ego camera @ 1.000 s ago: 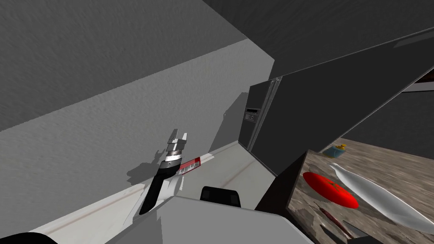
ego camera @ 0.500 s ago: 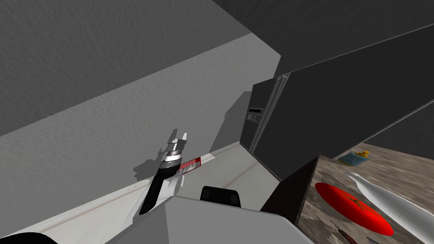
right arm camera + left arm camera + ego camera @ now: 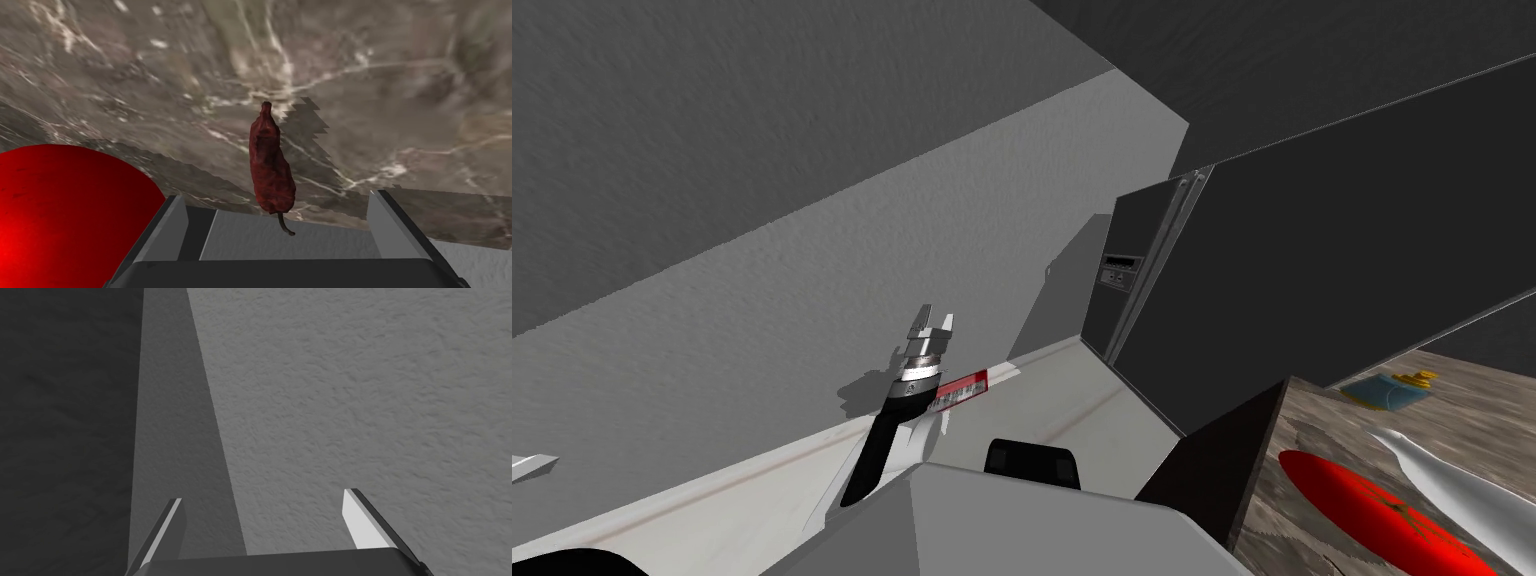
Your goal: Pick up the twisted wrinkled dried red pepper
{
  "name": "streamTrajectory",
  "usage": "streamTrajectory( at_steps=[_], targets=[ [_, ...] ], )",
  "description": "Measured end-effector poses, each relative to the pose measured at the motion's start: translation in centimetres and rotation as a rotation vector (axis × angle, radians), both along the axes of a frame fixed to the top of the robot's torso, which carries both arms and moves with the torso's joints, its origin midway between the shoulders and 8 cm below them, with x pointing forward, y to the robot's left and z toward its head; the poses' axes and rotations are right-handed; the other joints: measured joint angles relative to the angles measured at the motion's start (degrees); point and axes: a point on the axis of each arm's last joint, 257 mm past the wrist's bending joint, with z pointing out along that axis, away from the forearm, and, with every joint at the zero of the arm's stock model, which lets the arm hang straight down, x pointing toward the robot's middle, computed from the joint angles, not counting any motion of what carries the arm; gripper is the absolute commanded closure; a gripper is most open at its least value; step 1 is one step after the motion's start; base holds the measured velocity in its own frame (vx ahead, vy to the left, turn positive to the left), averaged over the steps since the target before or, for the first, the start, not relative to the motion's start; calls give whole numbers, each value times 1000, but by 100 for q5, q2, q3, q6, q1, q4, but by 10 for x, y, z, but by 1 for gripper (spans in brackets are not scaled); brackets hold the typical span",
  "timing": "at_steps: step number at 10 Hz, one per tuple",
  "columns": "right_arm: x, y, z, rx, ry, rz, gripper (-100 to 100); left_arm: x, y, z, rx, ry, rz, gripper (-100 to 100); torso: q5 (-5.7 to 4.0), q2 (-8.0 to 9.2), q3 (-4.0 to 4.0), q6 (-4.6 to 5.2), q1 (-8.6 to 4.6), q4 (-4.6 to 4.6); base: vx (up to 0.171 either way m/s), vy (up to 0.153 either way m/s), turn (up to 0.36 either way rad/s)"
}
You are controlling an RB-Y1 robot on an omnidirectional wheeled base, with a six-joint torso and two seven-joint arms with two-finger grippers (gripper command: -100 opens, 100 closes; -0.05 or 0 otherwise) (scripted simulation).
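The dried pepper (image 3: 270, 165) is dark red and wrinkled, with a thin curled stem. It lies on a marbled grey-brown counter (image 3: 350, 75). My right gripper (image 3: 276, 197) hovers open just over it, the pepper lying midway between the two fingers and touching neither. A red tomato (image 3: 60, 210) sits beside one finger. My left gripper (image 3: 932, 322) is raised in front of the grey wall, away from the counter, and is open with nothing in it (image 3: 262, 495).
The counter's corner (image 3: 1312, 420) is at the lower right, with the red tomato (image 3: 1372, 510), a long white shape (image 3: 1452, 480) and a small blue bottle (image 3: 1387, 390) on it. A dark fridge (image 3: 1132, 270) and dark cabinets stand behind. A grey wall runs along the left.
My head view has swung left: the counter, tomato and bottle slid toward the lower right edge, and the pepper left the picture. The left arm kept its pose.
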Motion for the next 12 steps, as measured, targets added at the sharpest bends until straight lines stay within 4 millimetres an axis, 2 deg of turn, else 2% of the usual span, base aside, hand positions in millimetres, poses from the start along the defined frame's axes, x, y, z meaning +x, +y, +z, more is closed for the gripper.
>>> streamTrajectory(
  at_steps=[1, 2, 6, 7, 8, 11, 12],
  targets=[
    [-4, 1, -5, 1, 0, -8, -100, 0, 0, 0, 0, 0, 0, 0, -6, -1, -1, -1, -3, 0, 7, -8, 9],
    [-5, 1, -5, 1, 1, -8, 100, 0, 0, 0, 0, 0, 0, 0, -11, -1, -1, -2, -9, 0, 0, 0, 0],
    [-5, 1, -5, 2, 1, -8, 100, 0, 0, 0, 0, 0, 0, 0, -15, 1, 0, -2, -14, 1, 0, 0, 0],
    [-5, 1, -5, 2, 1, -8, 0, 0, 0, 0, 0, 0, 0, 0, -15, 1, 1, -2, -14, 1, 0, 0, 0],
    [-5, 1, -5, 2, 1, -8, 100, 0, 0, 0, 0, 0, 0, 0, -15, 1, 1, -2, -14, 1, -17, 6, -137],
    [6, 2, 10, -1, 2, 18, 100, 0, 0, 0, 0, 0, 0, 0, -10, 15, 9, 1, -3, 4, -22, 15, -83],
    [7, 3, 11, -1, 2, 19, 0, 0, 0, 0, 0, 0, 0, 0, -14, 10, 6, -1, -7, 3, 0, 0, 0]
  ],
)
